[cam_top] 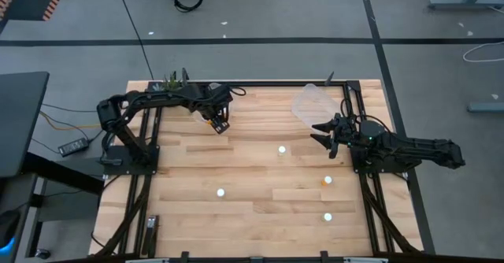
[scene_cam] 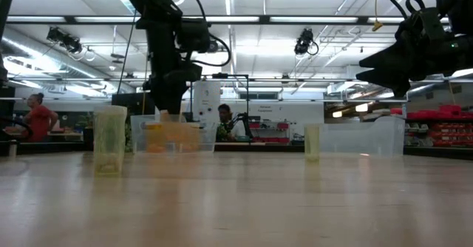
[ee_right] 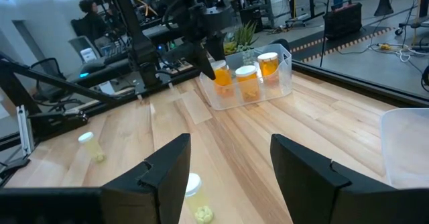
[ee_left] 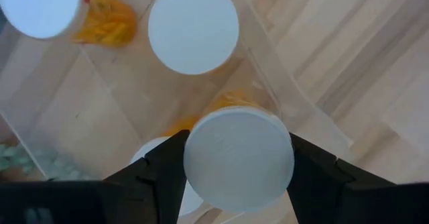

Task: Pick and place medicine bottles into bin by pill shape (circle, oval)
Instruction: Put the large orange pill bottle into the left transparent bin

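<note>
**Left gripper holding a bottle over the left tub; right gripper idle and open**

My left arm reaches from its base at the table's left edge toward the far edge, elbow bent, wrist over the clear left tub (ee_right: 281, 83). My left gripper (cam_top: 217, 121) points down at the tub's near-right corner. Its two fingers (ee_left: 161, 167) clamp the sides of a medicine bottle (ee_left: 238, 158) just under the cap. The held bottle has a wide round white cap and a translucent orange body, of which only a sliver shows behind the cap.

Inside the left tub, other bottles stand upright: the right wrist view shows three orange bodies with white caps side by side. The left wrist view shows white caps below the held bottle, and one tub bottle carries orange contents.

My right arm extends from the table's right edge, well apart from the left tub. My right gripper (cam_top: 324, 134) hovers above the wood with its fingers spread and nothing between them, just beside a second clear tub (cam_top: 315, 104).

Four loose bottles (cam_top: 282, 149) stand on the table (cam_top: 189, 176), all nearer the front edge than the left tub and apart from each other. In the low view two of their bodies look pale yellow-green.
</note>
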`<state>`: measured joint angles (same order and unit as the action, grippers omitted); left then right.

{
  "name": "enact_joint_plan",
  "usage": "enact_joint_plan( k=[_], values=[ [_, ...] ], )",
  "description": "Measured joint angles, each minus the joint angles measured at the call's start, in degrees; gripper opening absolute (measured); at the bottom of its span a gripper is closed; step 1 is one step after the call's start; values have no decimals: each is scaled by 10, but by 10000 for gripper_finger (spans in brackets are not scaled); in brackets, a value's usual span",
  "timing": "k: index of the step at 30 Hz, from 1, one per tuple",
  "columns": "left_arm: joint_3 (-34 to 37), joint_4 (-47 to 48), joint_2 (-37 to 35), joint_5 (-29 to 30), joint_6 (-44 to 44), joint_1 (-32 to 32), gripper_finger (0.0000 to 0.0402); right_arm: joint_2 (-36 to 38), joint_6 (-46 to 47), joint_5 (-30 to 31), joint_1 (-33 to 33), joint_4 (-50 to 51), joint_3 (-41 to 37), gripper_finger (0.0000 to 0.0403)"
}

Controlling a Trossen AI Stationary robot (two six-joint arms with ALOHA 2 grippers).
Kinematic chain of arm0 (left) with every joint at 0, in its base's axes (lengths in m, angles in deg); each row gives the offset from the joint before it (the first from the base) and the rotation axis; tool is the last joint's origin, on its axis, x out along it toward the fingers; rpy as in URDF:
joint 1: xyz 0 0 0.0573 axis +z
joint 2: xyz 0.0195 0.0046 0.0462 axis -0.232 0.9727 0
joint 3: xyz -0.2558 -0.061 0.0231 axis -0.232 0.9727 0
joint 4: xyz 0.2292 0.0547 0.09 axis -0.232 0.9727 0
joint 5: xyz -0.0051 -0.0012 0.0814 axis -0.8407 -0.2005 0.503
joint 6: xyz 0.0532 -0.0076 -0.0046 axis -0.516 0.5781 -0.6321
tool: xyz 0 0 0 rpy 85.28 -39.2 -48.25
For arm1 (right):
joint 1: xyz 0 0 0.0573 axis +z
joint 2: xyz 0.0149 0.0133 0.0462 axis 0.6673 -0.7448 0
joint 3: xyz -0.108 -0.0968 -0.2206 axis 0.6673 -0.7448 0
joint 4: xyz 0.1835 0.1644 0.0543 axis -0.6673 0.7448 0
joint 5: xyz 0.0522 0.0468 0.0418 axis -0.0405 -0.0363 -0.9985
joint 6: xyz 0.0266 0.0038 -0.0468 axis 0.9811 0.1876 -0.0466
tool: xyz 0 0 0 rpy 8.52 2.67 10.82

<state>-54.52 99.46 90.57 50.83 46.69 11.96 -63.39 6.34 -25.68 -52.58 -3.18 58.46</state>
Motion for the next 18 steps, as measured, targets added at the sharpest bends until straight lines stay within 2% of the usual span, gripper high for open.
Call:
enact_joint_plan(
  k=[8, 18],
  values=[
    [0, 3, 0, 16, -2, 3, 219, 0, 0, 0, 0, 0, 0, 214],
    [0, -13, 0, -2, 5, 3, 221, 0, 0, 0, 0, 0, 0, 214]
  ],
)
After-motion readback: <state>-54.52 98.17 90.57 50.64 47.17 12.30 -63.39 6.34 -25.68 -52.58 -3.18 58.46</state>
